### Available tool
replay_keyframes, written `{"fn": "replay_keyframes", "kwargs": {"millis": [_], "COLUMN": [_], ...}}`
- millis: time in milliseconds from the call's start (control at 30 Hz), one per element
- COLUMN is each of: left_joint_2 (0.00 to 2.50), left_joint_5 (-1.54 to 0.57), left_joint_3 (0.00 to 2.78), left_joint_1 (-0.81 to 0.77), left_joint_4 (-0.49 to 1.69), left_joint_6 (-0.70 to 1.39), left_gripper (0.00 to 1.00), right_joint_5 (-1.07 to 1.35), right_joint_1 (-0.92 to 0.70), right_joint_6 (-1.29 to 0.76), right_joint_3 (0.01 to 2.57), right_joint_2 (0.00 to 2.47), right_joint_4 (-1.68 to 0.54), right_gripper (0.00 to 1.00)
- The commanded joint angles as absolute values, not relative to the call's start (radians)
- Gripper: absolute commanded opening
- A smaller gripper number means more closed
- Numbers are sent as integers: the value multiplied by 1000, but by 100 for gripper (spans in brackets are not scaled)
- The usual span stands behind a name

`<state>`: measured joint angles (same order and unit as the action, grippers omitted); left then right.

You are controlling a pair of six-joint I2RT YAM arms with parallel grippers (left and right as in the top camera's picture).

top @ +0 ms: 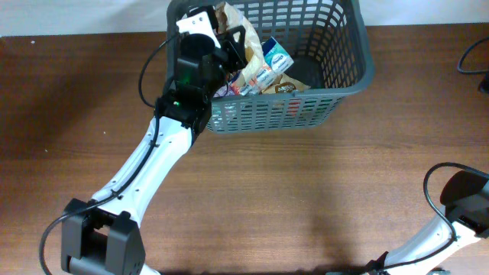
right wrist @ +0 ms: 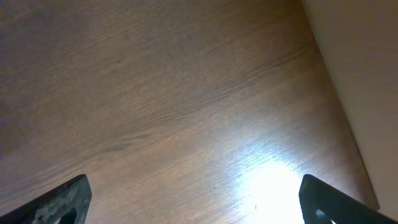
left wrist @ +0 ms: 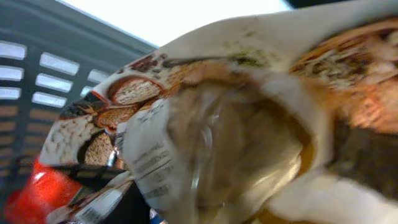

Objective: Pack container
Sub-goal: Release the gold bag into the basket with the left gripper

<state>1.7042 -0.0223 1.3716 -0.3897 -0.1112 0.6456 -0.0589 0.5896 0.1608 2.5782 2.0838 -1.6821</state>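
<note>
Packing looked nearly finished, packets [top: 271, 69] in the upper-centre basket [top: 306, 113]; whether left end effector [top: 233, 47] gripped the snack bag [left wrist: 249, 124] was unclear; right end effector [right wrist: 196, 202] stood apart.

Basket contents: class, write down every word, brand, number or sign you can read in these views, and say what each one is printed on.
No text can be read for certain.
Cream grain-print bag: the print on its white label is blurred.
Blue-and-white packet: lettering too small.
Brown packet: round logo too small.
Basket and table: no lettering.
</note>
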Motion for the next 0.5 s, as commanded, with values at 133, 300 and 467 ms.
{"fn": "replay_keyframes", "kwargs": {"millis": [133,300,467], "left_joint_2": [1707,1699,1620], "left_joint_5": [15,14,12], "left_joint_3": [1379,1387,1408], "left_joint_1": [-376,-358,-328], "left_joint_4": [-66,-66,-52], "left_joint_6": [465,465,374], "left_gripper": [84,99,99], "right_joint_5": [-53,-53,-53], "right_joint_1": [590,590,590], "right_joint_6": [155,155,155], "right_joint_3": [2571,2571,2571], "right_joint_2": [2086,2086,2086], "right_joint_4": [-1680,-1680,-1680], "right_gripper": [99,99,99]}}
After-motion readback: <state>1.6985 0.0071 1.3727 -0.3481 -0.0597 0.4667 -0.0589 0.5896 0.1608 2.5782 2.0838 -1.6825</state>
